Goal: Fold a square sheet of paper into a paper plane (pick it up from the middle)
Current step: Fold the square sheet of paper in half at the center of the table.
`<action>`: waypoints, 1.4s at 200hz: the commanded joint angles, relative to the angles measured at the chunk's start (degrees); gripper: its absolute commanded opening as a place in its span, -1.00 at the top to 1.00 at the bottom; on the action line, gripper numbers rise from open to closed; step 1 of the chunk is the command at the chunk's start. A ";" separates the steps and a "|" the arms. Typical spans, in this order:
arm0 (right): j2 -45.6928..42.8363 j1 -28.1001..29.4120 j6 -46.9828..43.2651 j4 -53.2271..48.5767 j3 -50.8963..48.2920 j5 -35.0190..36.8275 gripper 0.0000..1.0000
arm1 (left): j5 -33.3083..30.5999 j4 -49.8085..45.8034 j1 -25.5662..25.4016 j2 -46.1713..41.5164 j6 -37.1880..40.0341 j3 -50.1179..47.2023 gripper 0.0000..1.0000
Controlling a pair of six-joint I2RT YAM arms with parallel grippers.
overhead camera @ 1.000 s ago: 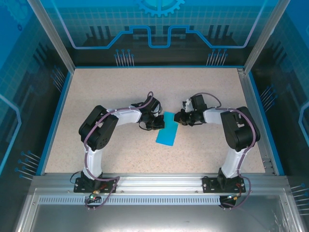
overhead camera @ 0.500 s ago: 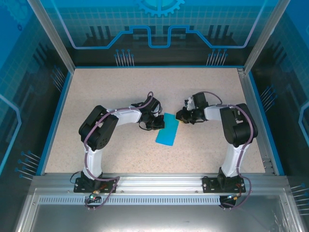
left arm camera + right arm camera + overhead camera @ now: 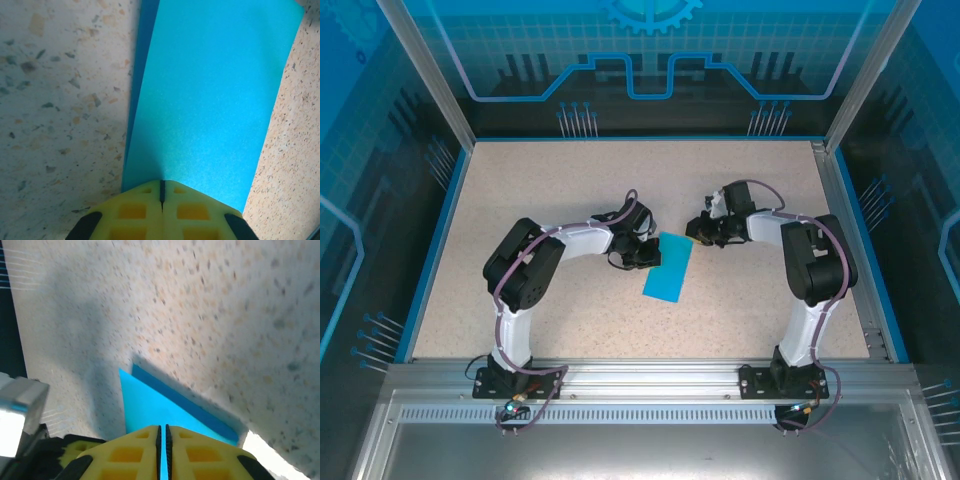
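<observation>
The square sheet of paper (image 3: pixel 669 270), teal-blue and folded into a long narrow strip, lies on the speckled table between the two arms. My left gripper (image 3: pixel 653 256) is shut, its yellow fingertips closed together and resting on the strip's left edge about midway along. The paper (image 3: pixel 210 100) stretches away from them with a darker layer showing along its left side. My right gripper (image 3: pixel 693 236) sits at the strip's far right corner. Its jaws (image 3: pixel 162 429) are nearly closed, with blue paper (image 3: pixel 150 405) in the thin gap and the top layer raised as a triangle.
The tabletop (image 3: pixel 550 190) is framed by a low blue rim (image 3: pixel 430 250) with aluminium posts and tinted glass walls at the back and sides. A metal rail (image 3: pixel 650 375) carrying both arm bases runs along the near edge.
My right gripper has drifted a little up and toward the far side of the table. The left arm and the strip on the table have stayed put.
</observation>
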 commanded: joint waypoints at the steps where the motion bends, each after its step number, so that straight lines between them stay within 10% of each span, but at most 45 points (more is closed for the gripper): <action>1: 0.80 -0.91 0.71 -2.31 1.14 -1.15 0.73 | -0.96 -3.41 -0.26 2.12 1.25 -1.14 1.00; 135: 8.27 -0.24 -3.10 -6.90 4.41 -2.60 0.71 | 4.01 -0.05 -0.38 0.02 -1.83 -2.92 1.00; 194: -5.95 0.21 -7.04 -15.57 4.60 3.90 0.45 | 8.27 7.44 -0.68 -4.91 -8.73 -7.08 1.00; 280: -24.62 11.04 -0.38 -12.50 -14.61 16.00 0.00 | 10.51 12.87 5.91 -10.29 -10.74 -12.74 0.16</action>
